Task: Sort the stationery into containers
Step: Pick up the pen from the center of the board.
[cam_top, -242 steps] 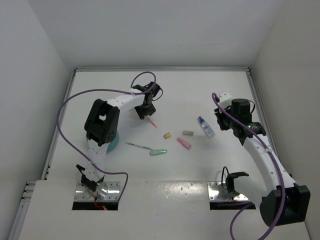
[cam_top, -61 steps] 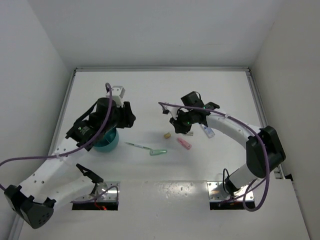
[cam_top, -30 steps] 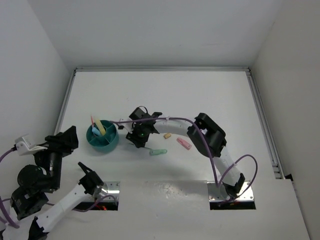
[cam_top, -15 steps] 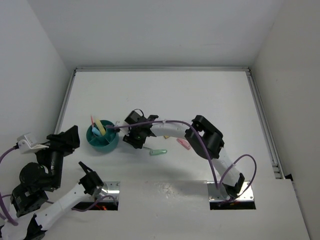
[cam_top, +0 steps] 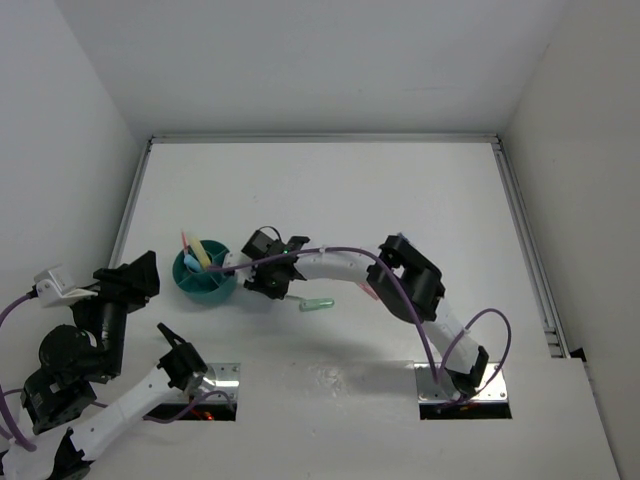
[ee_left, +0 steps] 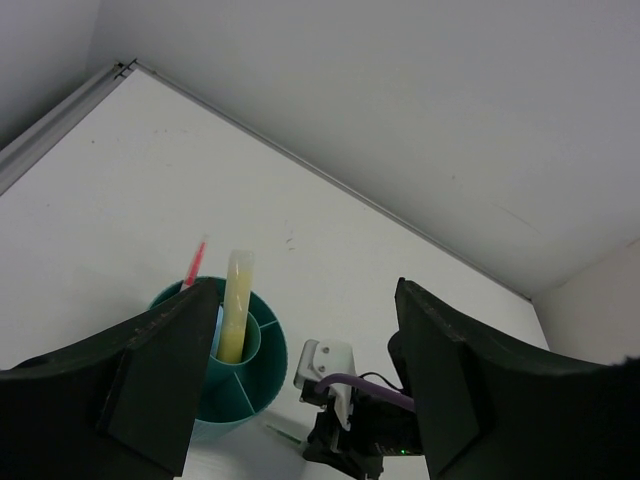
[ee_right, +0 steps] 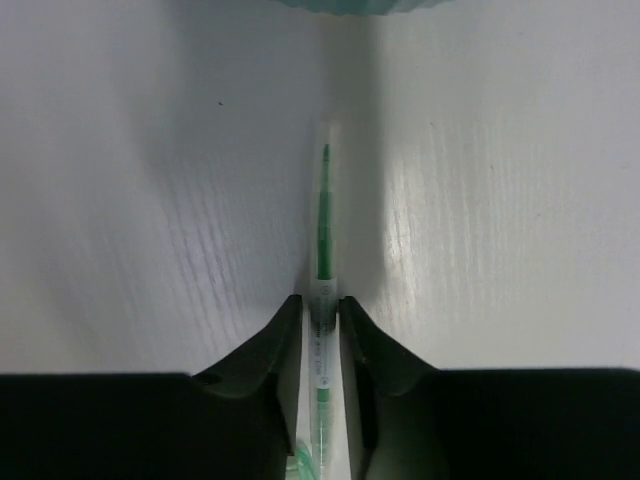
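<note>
Matt white table (ee_right: 480, 200), faintly grained; clear plastic green pen (ee_right: 323, 230); smooth teal plastic cup (ee_left: 245, 395)

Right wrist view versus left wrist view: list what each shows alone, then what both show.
Right wrist only: the grip, with the right end effector shut on the green pen. Left wrist only: the open left end effector, and the yellow marker and pink pen standing in the cup. Both: the teal cup, just its rim in the right wrist view, and the white table.
</note>
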Robot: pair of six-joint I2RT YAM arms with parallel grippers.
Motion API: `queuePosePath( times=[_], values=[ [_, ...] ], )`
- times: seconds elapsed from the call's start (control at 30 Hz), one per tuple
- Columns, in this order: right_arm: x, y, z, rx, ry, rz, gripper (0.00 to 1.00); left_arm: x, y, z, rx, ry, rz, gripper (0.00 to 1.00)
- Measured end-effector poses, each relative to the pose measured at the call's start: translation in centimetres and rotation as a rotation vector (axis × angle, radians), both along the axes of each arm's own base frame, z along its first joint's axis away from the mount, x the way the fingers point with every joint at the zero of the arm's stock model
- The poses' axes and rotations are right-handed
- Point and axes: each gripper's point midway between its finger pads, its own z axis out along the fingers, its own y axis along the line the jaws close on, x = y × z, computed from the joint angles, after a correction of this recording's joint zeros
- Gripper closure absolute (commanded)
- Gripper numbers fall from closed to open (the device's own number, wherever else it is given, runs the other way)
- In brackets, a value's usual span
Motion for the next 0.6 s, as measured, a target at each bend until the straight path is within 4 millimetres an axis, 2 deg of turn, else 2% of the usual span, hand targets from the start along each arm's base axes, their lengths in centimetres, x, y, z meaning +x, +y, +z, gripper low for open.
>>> queuePosePath(
  times=[0.23, 0.37, 0.5, 0.6],
  values=[
    [-0.3, -0.2, 0.0, 0.001, -0.007, 0.002, 0.98, 0.0, 0.0, 0.0, 0.000, 0.000, 0.000, 0.22],
    [0.1, -1.3, 0.2, -0.027, -0.043, -0.021, 1.00, 0.0, 0.0, 0.0, 0.000, 0.000, 0.000, 0.22],
    [2.3, -3.2, 0.9, -0.096, -0.156, -0.092, 1.00, 0.0, 0.0, 0.0, 0.001, 0.001, 0.000, 0.22],
    [4.5, -4.4, 3.0, -0.119, -0.258, -0.135, 1.00, 0.0, 0.0, 0.0, 0.001, 0.001, 0.000, 0.22]
  ],
)
